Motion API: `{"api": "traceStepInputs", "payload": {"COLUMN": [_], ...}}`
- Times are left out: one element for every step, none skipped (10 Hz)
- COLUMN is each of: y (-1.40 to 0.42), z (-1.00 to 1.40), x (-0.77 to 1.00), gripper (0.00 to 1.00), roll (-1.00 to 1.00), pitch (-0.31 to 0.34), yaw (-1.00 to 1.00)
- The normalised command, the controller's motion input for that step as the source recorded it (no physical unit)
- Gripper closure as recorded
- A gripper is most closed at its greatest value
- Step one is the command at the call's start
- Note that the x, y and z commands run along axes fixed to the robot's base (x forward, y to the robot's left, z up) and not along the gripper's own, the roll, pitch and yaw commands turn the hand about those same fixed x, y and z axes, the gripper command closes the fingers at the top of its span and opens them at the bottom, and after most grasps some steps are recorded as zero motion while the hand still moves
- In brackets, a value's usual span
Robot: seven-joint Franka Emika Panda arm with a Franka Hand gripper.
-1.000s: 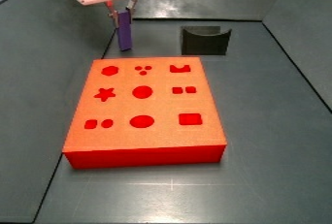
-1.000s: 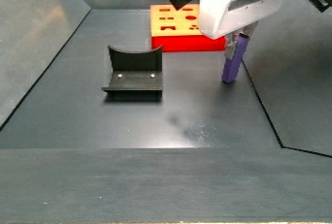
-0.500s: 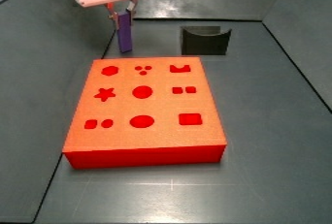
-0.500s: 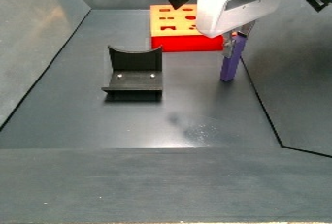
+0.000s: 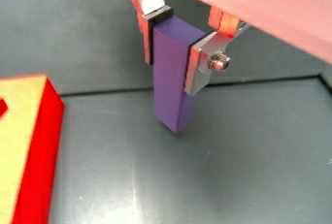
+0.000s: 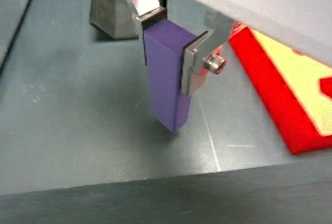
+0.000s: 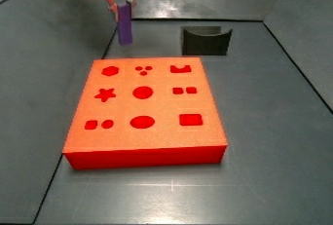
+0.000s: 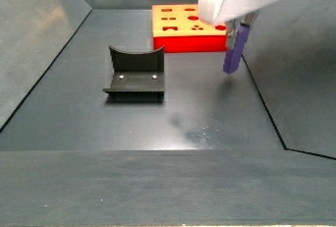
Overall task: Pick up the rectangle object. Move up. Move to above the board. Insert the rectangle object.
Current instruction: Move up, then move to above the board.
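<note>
The end effector (image 5: 182, 36) clamps the upright rectangle object (image 5: 174, 78) above the worktop (image 8: 197, 113). The board (image 7: 146, 112) lies near the worktop's far edge

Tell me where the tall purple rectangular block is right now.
The tall purple rectangular block is clamped upright between the gripper fingers in both wrist views, raised off the dark floor beside the orange-red board, beyond its far edge in a side view.
</note>
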Motion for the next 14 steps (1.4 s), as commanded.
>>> {"api": "traceStepInputs", "payload": {"y": [0.03,0.03,0.43,0.43,0.36,0.31,0.28,0.25,0.23,0.14,0.10,0.06,0.05,-1.00], "z": [0.40,0.25,1.00,1.00,1.00,1.00,1.00,1.00,1.00,0.80,0.68,0.46,0.22,0.26], "x": [-0.04,-0.03,-0.27,-0.27,-0.25,-0.23,-0.20,-0.18,-0.17,-0.10,-0.07,-0.02,-0.01,0.46], "gripper": [1.00,1.00,1.00,1.00,1.00,1.00,1.00,1.00,1.00,1.00,1.00,1.00,1.00,1.00], "roll": [0.01,0.02,0.22,0.21,0.15,0.10,0.05,0.02,0.01,0.00,0.00,0.01,0.00,-0.06], "pitch": [0.020,0.025,0.074,0.071,0.040,0.026,0.023,0.019,0.018,0.026,0.035,0.058,0.076,0.026], "yaw": [-0.02,-0.02,-0.18,-0.17,-0.13,-0.09,-0.06,-0.05,-0.05,-0.04,-0.04,-0.03,-0.03,-1.00]}}
